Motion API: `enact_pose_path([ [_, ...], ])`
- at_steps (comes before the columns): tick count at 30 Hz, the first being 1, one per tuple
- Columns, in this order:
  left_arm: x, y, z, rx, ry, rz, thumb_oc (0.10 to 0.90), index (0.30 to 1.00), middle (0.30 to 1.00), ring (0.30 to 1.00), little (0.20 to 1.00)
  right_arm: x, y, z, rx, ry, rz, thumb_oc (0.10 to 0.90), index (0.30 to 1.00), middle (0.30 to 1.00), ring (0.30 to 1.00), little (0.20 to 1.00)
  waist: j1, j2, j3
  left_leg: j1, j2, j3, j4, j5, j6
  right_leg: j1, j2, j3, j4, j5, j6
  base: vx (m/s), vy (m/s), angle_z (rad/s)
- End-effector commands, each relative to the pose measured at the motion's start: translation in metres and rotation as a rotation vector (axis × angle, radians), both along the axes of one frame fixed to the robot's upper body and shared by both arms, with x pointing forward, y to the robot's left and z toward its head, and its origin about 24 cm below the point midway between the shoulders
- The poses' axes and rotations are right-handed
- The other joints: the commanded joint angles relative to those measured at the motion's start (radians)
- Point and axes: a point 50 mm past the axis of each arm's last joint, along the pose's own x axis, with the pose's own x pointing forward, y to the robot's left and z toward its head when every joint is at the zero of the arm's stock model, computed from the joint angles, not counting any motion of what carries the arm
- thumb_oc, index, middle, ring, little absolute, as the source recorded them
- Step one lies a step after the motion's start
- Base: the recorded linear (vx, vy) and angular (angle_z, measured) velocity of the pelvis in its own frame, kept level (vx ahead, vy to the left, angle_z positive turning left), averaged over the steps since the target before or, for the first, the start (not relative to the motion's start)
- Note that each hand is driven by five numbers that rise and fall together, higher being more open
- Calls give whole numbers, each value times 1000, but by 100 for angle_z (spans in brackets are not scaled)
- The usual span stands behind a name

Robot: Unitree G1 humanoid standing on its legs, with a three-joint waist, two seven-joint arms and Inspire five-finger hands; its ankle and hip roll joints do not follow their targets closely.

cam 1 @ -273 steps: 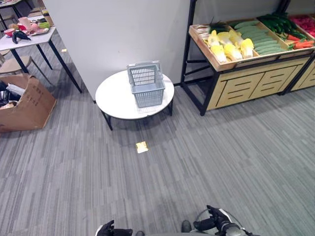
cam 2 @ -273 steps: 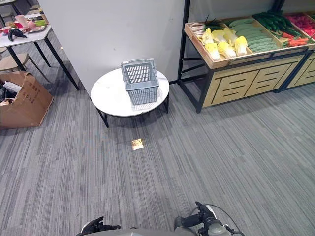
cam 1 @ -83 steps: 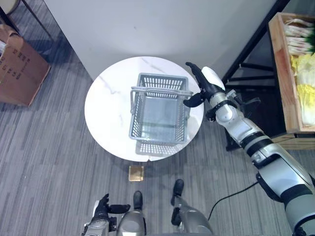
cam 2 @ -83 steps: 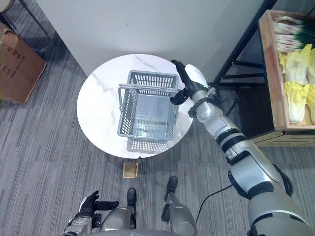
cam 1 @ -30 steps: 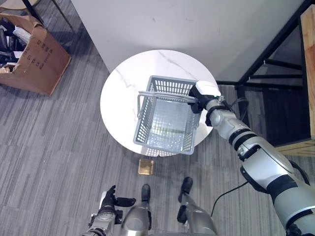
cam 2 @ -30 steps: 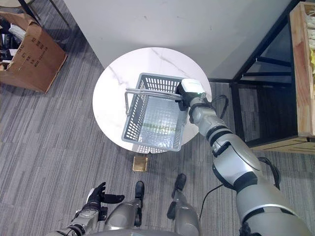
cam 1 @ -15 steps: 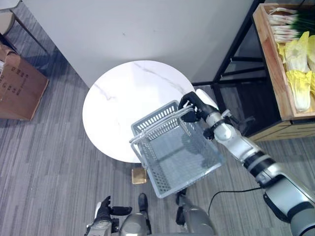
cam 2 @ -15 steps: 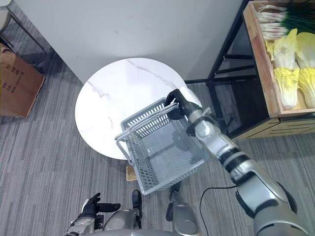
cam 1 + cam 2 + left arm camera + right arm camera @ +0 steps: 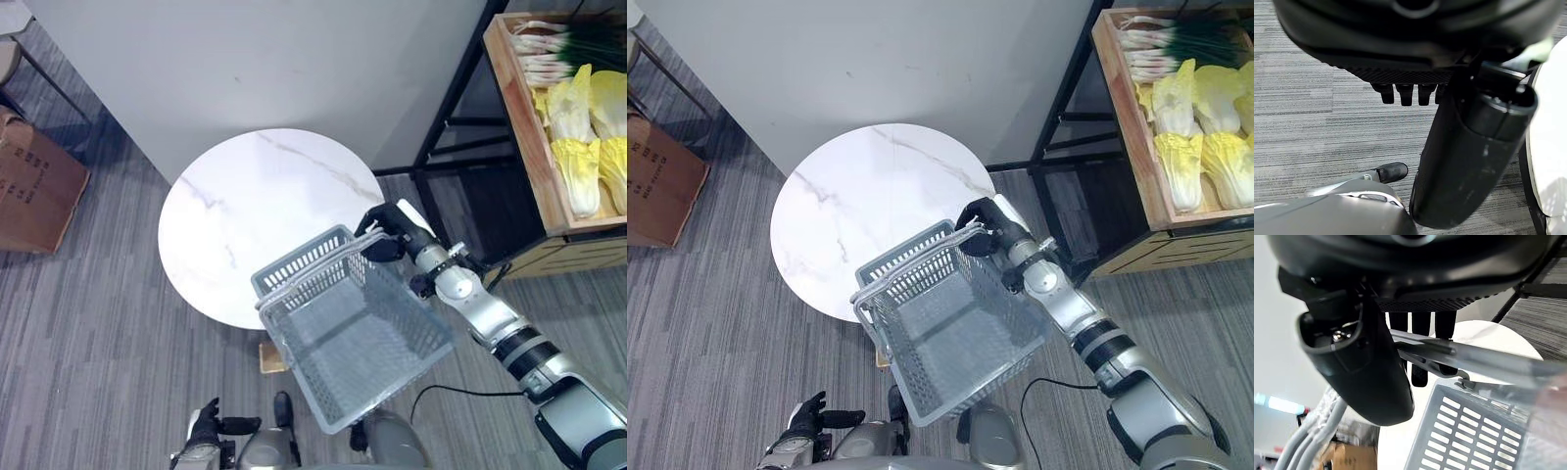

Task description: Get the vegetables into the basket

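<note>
The empty grey basket (image 9: pixel 351 351) hangs tilted in the air, off the near edge of the round white table (image 9: pixel 245 215). The right hand (image 9: pixel 387 230) has its fingers curled round the basket's handle (image 9: pixel 1459 352). Cabbages (image 9: pixel 1200 137) lie in a wooden crate (image 9: pixel 1129 117) further right. The left hand (image 9: pixel 204 431) hangs low, fingers loosely spread.

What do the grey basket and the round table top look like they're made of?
Basket: likely moulded plastic, matte grey, with slotted lattice walls; the right robot hand holds it by the handle.
Table top: white with grey veining, probably marble or a marble-look surface.
</note>
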Motion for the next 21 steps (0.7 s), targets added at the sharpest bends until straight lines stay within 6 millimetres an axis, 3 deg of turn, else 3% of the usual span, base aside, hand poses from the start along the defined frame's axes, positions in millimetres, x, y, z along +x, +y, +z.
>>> enact_pose_path([
  [1, -17, 12, -3, 61, 76, -32, 900, 1000, 1000, 1000, 1000, 10, 17, 81, 326, -345, 19, 400, 300, 300, 300, 300, 2, -38, -53, -13, 44, -55, 0, -18, -54, 87, -125, 40, 6, -93, 152, 0, 0, 0],
  [8, -15, 11, -2, 75, 71, -35, 900, 1000, 1000, 1000, 1000, 7, 7, 78, 380, -386, -86, 400, 300, 300, 300, 300, -5, -34, -55, -12, 46, -54, 0, -17, -53, 89, -123, 38, 6, -90, 152, 0, 0, 0],
  [21, -17, 7, -3, 122, 81, -53, 900, 1000, 1000, 1000, 1000, -14, -20, 79, 302, -541, -247, 400, 300, 300, 300, 300, -25, -23, -63, 12, 48, -49, 0, -27, -48, 105, -126, 34, 5, -92, 155, 8, -2, 0],
])
